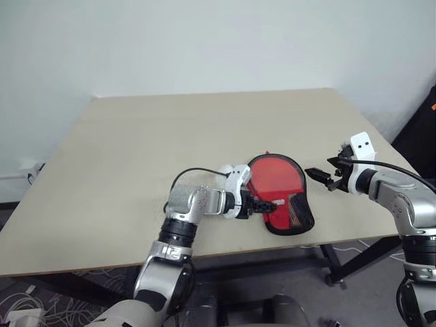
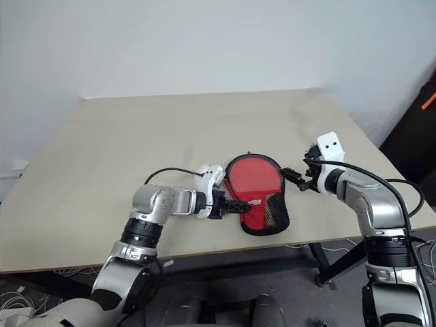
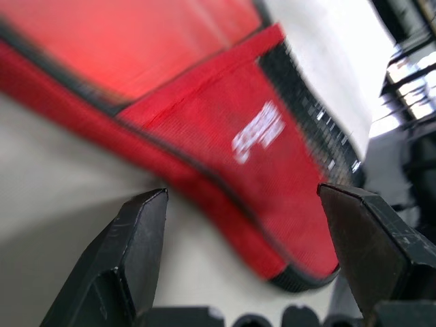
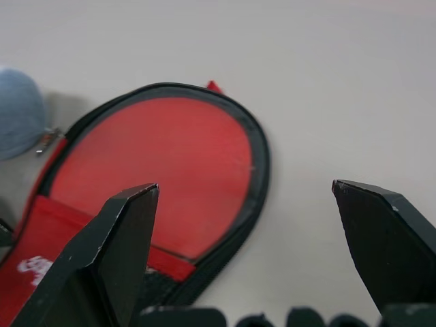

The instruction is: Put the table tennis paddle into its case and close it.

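The case (image 1: 279,194) lies flat on the table near its front edge, red, with a black mesh narrow end (image 1: 300,214) toward me and a white logo (image 3: 259,136). A round red face (image 4: 157,163) shows inside its black rim; I cannot tell whether that is the table tennis paddle behind a clear panel. No handle shows. My left gripper (image 1: 269,204) is open at the case's left edge, its fingers over the red band by the logo. My right gripper (image 1: 317,176) is open just right of the case, pointing at it, with nothing between its fingers (image 4: 129,225).
The beige table (image 1: 136,170) stretches far back and to the left. Its front edge (image 1: 225,255) runs close below the case. A white wall stands behind. Black stand legs (image 1: 347,262) and cables lie on the floor under the right side.
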Controlling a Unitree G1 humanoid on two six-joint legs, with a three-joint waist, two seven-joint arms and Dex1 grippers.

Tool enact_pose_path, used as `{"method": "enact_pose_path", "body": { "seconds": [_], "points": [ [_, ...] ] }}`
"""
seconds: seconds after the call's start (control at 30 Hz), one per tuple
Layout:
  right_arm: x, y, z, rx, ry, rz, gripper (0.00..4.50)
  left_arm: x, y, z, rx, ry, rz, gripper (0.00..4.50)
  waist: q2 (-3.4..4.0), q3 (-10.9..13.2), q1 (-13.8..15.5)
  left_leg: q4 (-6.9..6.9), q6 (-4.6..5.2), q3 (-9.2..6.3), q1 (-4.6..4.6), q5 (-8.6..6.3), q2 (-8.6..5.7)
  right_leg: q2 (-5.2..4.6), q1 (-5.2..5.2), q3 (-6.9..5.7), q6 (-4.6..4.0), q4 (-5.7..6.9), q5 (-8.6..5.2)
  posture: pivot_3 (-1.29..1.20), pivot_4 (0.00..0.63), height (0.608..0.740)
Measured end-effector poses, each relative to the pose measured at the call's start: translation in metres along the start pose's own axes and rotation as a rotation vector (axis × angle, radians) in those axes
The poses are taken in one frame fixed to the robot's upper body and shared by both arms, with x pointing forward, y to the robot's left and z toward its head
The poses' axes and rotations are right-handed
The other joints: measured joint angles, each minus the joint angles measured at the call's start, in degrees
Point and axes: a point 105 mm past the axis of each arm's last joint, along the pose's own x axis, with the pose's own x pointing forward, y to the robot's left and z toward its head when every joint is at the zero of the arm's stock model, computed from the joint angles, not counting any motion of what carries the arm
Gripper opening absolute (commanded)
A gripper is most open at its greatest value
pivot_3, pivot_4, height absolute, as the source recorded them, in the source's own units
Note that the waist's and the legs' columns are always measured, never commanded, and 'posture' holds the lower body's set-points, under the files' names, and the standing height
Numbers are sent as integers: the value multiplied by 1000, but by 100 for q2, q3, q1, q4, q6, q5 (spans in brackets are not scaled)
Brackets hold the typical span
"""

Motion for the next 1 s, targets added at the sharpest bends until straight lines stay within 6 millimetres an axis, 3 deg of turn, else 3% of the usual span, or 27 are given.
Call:
{"method": "enact_pose_path", "body": {
  "seconds": [0.17,0.4,0.7,1.0],
  "points": [
    [-1,-11,-1,52,-7,-64,4429,11,-2,14,-189,-31,-3,3715,-3,2,3,1,3,-5,0,0,-2,-1,4,-3,1,-3,0,0,0,724],
    [-1,-16,-2,74,-10,-101,4429,12,-1,8,-239,-5,5,3715,-2,1,5,1,2,-4,0,-1,-3,-2,5,-4,1,-2,0,0,0,724],
    [-3,-24,-2,89,-16,-156,4429,10,10,3,-310,4,60,705,-2,1,3,1,2,-5,1,-1,-3,-1,5,-4,0,-2,0,0,0,724],
    [-4,-30,-5,111,-14,-202,4429,11,11,2,-308,14,76,705,-2,1,2,0,1,-4,2,-1,-2,-1,6,-4,0,-2,1,0,0,724]
  ]
}}
